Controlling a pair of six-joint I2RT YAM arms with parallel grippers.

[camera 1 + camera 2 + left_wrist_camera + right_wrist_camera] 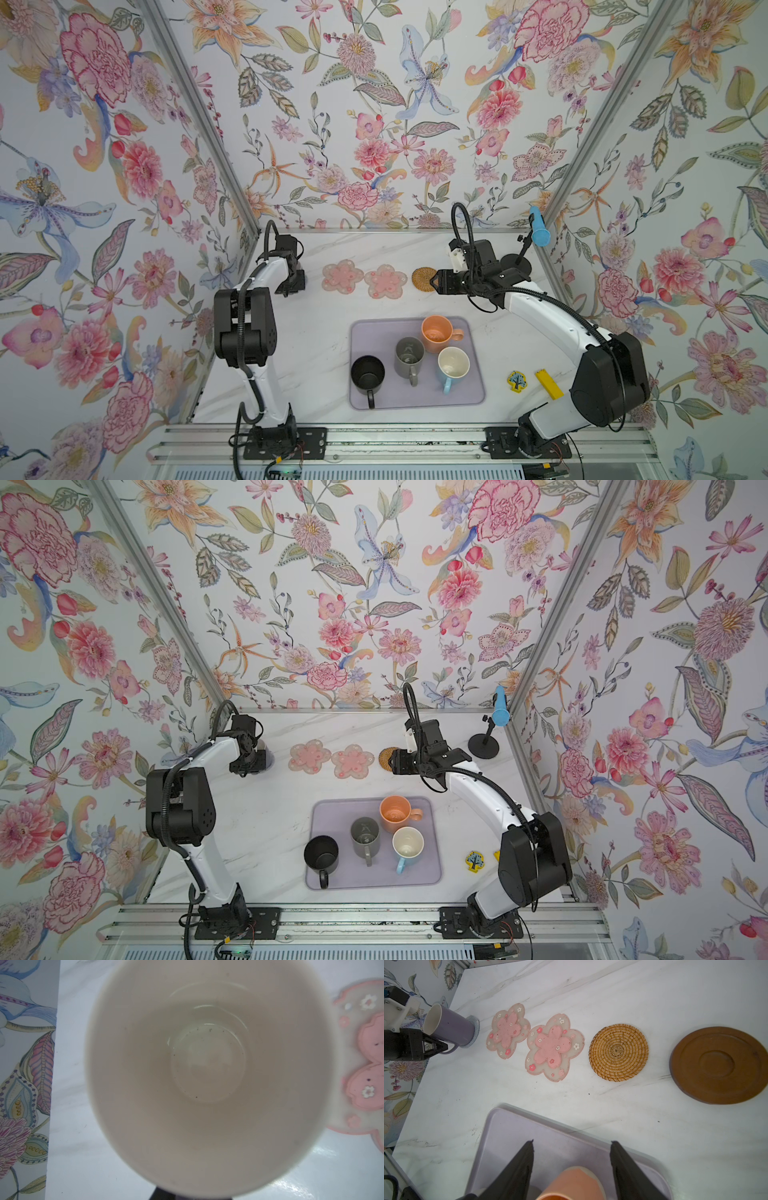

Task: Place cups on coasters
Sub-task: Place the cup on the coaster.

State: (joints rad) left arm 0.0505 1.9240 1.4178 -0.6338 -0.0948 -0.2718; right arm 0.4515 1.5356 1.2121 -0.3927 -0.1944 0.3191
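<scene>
Left hand (444,1048): fingers clamped on the handle of the lavender mug (452,1026), nothing else in the grip.

Mug position: directly beyond the fingertips, base on the grey-blue knitted coaster (476,1027). The coaster's edge shows past the mug on the side away from the hand. Cannot tell if the base is fully down and centred, as the cream interior fills the left wrist view.

Orientation: mouth up toward the wrist, long axis roughly vertical, handle pointing back into the hand.

Further out from the hand, all bare: first flower coaster (508,1031) just beside the knitted one, then the second flower coaster (554,1047), the rattan coaster (618,1052) and the brown disc (718,1065).

Right hand (436,282): fingers apart, empty, near the rattan coaster.

Risks, as I judge them:
- If the base sits off-centre on the soft knit, letting go could leave the mug rocking or half off the coaster.
- Pulling the hand back along the handle before it opens fully could drag mug and coaster together back toward the arm, or tip the mug.
</scene>
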